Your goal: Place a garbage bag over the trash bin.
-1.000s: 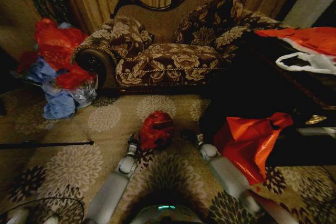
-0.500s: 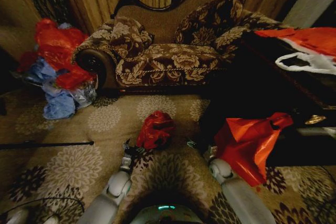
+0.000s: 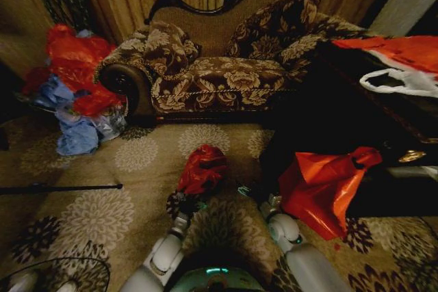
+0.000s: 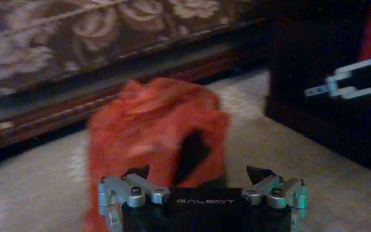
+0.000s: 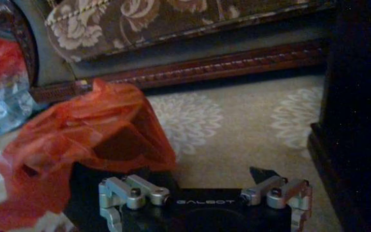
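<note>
The red garbage bag (image 3: 203, 169) stands crumpled on the carpet in front of the sofa, draped over the trash bin. Of the bin I see a dark sliver (image 4: 192, 152) through a gap in the bag and a black wall (image 5: 102, 186) under the plastic. My left gripper (image 3: 183, 204) is open just short of the bag's near side, with nothing between its fingers (image 4: 198, 171). The right gripper (image 3: 256, 193) is open too and empty, off to the bag's right (image 5: 202, 174). The left wrist view also shows it farther off (image 4: 349, 84).
A patterned sofa (image 3: 219, 80) stands behind the bag. A heap of red and blue bags (image 3: 75, 94) lies at the left. A larger orange bag (image 3: 321, 182) hangs off a dark cabinet (image 3: 328, 121) on the right. A thin black rod (image 3: 61, 187) lies on the carpet.
Both arms have drawn back toward my body. The left gripper slid right and away from the bag's side, and the right gripper pulled back a little. The bag stays put.
</note>
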You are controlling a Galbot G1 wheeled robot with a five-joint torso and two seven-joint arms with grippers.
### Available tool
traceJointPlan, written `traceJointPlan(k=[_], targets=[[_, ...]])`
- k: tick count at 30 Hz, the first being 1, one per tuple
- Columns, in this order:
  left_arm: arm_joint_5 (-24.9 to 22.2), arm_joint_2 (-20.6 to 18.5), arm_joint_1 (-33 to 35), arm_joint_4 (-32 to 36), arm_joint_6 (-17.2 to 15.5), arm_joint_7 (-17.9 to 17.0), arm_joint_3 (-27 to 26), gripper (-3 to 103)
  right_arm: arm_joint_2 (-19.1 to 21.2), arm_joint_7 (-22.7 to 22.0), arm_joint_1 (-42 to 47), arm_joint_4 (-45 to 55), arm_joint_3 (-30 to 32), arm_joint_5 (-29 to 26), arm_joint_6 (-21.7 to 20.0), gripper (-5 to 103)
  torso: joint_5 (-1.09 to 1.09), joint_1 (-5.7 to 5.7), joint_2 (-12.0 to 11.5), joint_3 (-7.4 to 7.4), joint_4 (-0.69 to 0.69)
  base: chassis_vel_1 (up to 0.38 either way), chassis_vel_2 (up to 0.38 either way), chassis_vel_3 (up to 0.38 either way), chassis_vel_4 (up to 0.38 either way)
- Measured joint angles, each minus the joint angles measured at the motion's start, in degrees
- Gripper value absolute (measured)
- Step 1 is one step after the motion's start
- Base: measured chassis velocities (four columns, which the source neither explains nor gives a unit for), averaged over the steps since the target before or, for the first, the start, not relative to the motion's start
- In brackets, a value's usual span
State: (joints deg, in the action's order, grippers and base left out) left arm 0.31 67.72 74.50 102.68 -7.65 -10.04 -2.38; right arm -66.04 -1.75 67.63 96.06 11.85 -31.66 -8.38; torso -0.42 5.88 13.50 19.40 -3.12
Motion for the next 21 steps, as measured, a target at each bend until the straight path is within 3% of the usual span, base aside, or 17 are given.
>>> traceJointPlan(k=[8,17,21], targets=[[-1.18,1.65,-9.47,-8.40,0.16,0.32,5.53,100,0.82,0.15,0.76,-0.24,1.84,-0.01,0.12,100,0.00,0.00,0.00,0.00,0.00,0.000,0.000,0.000,0.000],[-2.86,3.30,-14.64,-14.42,-0.01,3.00,7.25,103,0.94,0.44,2.04,-0.60,3.49,0.07,0.39,100,0.00,0.00,0.00,0.01,0.00,0.000,0.000,0.000,0.000],[-3.21,3.59,-14.79,-15.42,0.11,3.05,7.56,90,0.87,0.54,2.15,-1.19,3.80,0.15,0.65,100,0.00,0.00,0.00,0.00,0.00,0.000,0.000,0.000,0.000]])
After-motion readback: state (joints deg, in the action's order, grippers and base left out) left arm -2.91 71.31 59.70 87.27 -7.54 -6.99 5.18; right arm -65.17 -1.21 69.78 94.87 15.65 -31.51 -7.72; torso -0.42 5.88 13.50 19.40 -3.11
